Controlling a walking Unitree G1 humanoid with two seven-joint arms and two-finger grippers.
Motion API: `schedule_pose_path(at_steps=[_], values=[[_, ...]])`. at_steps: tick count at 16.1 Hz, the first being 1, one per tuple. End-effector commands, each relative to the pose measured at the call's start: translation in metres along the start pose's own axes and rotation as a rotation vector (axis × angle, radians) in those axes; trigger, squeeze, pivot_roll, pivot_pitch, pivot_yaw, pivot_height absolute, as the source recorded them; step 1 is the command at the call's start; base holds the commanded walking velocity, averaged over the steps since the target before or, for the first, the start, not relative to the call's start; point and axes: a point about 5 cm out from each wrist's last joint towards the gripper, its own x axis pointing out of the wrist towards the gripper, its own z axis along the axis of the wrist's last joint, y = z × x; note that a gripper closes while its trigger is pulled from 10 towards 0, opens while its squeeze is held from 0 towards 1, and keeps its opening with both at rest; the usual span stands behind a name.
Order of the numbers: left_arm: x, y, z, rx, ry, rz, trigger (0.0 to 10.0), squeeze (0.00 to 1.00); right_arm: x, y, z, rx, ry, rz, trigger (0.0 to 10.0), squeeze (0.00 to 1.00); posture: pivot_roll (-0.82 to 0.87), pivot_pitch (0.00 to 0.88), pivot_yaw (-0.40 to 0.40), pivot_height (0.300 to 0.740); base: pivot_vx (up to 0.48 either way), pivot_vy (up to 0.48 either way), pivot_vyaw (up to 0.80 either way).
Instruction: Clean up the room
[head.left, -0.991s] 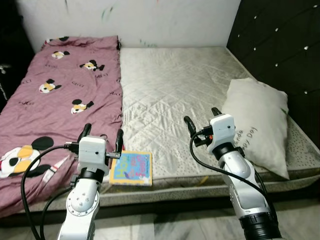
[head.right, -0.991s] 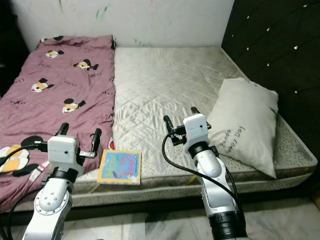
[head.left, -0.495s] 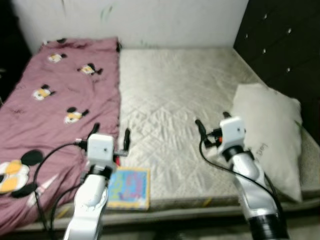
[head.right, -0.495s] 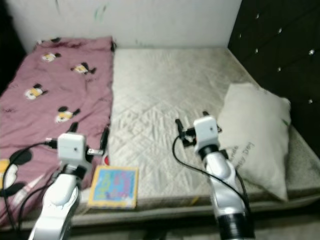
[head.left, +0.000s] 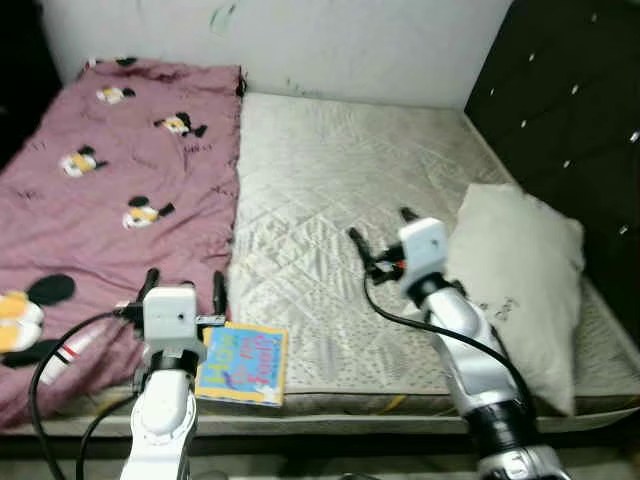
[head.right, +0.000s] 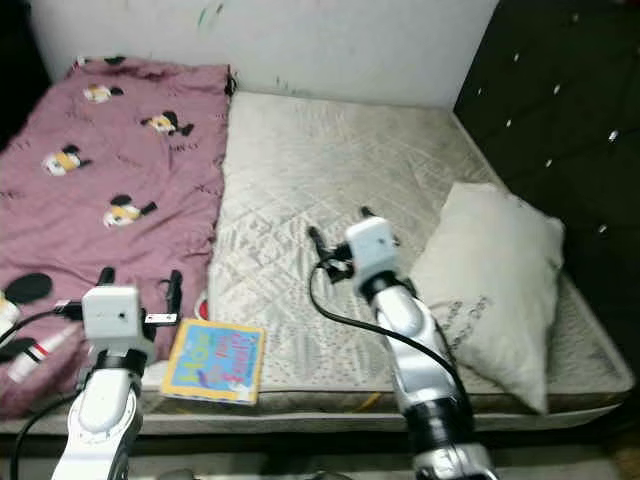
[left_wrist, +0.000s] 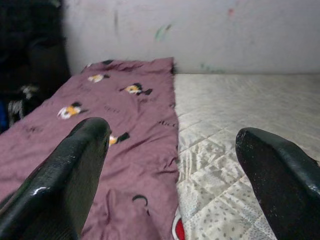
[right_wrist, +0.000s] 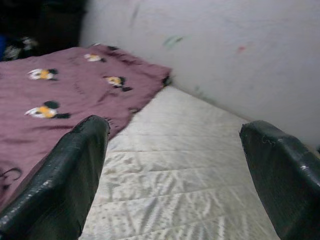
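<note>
Left eye view, nearest first: a colourful children's book (head.left: 242, 364) lies flat at the near edge of the mattress (head.left: 350, 190), slightly overhanging it, just right of the blanket's edge. The left gripper (head.left: 182, 288) is raised just left of the book and above the near part of the blanket, its two black fingers spread apart and holding nothing. A small red and white item (left_wrist: 178, 229) shows at the blanket's edge in the left wrist view; what it is cannot be told.

The right gripper (head.left: 378, 228) hangs over the middle of the mattress, near the pillow's left side, fingers likewise apart and empty. Black cables run along both silver arms.

A cream pillow (head.left: 520, 265) with dark lettering rests on the right part of the mattress, leaning toward the dark tufted headboard (head.left: 570, 110) on the right.

A mauve blanket (head.left: 110, 190) printed with cartoon mouse figures covers the left part of the bed from near to far. The quilted mattress right of it is bare.

At the far side stands a white wall (head.left: 350, 45) bearing small coloured marks.
</note>
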Motion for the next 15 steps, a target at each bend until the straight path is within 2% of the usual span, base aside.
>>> schedule_pose_path(at_steps=[1,3,6,8,11,13,15], values=[[-0.001,0.002,0.007,0.007,-0.033,0.031,10.0,0.00,0.005,0.003,0.001,-0.004,-0.004,0.037,10.0,0.00,0.09,0.000,-0.174,0.740,0.000,0.000,0.00],[-0.001,0.003,0.007,0.009,-0.037,0.042,10.0,0.00,0.009,0.007,0.001,-0.005,-0.008,0.051,10.0,0.00,0.09,0.000,-0.170,0.740,0.000,0.000,0.00],[0.016,-0.003,0.012,0.010,-0.064,-0.036,10.0,0.00,0.004,0.001,0.002,-0.024,-0.024,-0.005,10.0,0.00,0.01,0.000,-0.068,0.740,0.000,0.000,0.00],[0.030,-0.017,0.017,0.025,-0.084,-0.138,10.0,0.00,-0.007,-0.008,0.003,-0.081,-0.040,-0.056,10.0,0.00,-0.05,0.000,0.011,0.740,0.000,0.000,0.00],[0.042,-0.027,0.020,0.030,-0.102,-0.225,10.0,0.00,-0.023,-0.024,0.000,-0.080,-0.033,-0.167,10.0,0.00,-0.11,0.000,0.086,0.740,0.000,0.000,0.00],[0.045,-0.030,0.021,0.026,-0.103,-0.248,10.0,0.00,-0.033,-0.025,-0.005,-0.070,-0.021,-0.211,10.0,0.00,-0.12,0.000,0.119,0.740,0.000,0.000,0.00],[0.044,-0.030,0.018,0.021,-0.093,-0.254,10.0,0.00,-0.039,-0.020,-0.012,-0.056,0.000,-0.232,10.0,0.00,-0.11,0.000,0.105,0.740,0.000,0.000,0.00]])
